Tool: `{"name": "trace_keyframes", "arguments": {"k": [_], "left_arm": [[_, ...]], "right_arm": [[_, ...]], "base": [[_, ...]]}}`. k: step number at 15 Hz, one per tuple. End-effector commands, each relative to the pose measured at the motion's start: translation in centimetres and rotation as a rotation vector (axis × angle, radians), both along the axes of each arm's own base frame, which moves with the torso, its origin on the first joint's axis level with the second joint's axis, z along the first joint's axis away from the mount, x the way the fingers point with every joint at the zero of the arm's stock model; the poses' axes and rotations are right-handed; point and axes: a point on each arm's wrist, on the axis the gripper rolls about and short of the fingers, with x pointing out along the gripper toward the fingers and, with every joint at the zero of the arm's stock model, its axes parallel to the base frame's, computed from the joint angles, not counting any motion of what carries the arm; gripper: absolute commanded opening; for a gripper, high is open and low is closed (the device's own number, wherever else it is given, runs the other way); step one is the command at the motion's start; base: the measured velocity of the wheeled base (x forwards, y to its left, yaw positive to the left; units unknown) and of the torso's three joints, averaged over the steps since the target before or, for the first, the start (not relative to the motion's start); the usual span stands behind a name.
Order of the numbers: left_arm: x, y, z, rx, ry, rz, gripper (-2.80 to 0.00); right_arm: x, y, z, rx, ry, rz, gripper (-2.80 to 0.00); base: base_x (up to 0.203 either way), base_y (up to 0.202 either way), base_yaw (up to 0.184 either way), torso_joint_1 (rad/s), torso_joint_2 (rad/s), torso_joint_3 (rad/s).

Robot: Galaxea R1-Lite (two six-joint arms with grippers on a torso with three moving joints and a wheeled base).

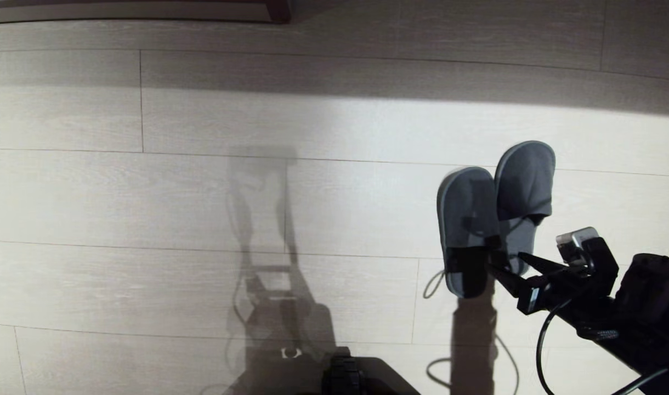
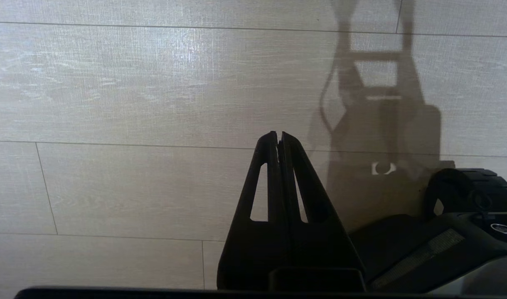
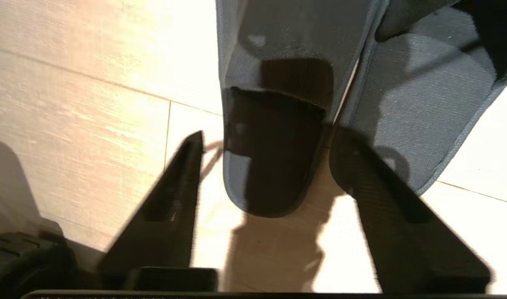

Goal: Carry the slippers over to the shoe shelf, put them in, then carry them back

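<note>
1. Black fingers of the right gripper stand spread around the heel of one of the slippers on the wooden floor; closing now, it may catch only that one.
2. Thin fabric could fold and slip.
3. The left gripper, pressed together, hangs idle.

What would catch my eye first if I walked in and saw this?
Probably the slippers, a grey pair lying side by side on the pale wood floor at the right of the head view. Just below them the right gripper has its fingers spread on either side of one slipper's heel end. At the middle, the robot's own long shadow stretches across the boards.
</note>
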Motion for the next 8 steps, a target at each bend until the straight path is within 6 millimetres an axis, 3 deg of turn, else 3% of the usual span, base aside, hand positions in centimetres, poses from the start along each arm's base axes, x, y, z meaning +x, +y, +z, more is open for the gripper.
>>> {"name": "trace_keyframes", "arguments": {"k": [1,4,8], "left_arm": [[0.0,0.0,0.0,0.001,-0.001,0.000,-2.80],[0.0,0.0,0.0,0.001,-0.001,0.000,-2.80],[0.0,0.0,0.0,0.001,0.000,0.001,-2.80]], "right_arm": [[-0.1,0.4,-0.2,-0.016,0.002,0.009,-2.80],[0.7,2.7,-2.0,-0.075,0.059,0.000,-2.80],[3.6,5.6,-2.1,-0.089,-0.001,-0.069,-2.80]], "base": [[0.000,0.000,0.000,0.000,0.00,0.000],[0.000,0.000,0.000,0.000,0.00,0.000],[0.000,0.000,0.000,0.000,0.00,0.000]]}}
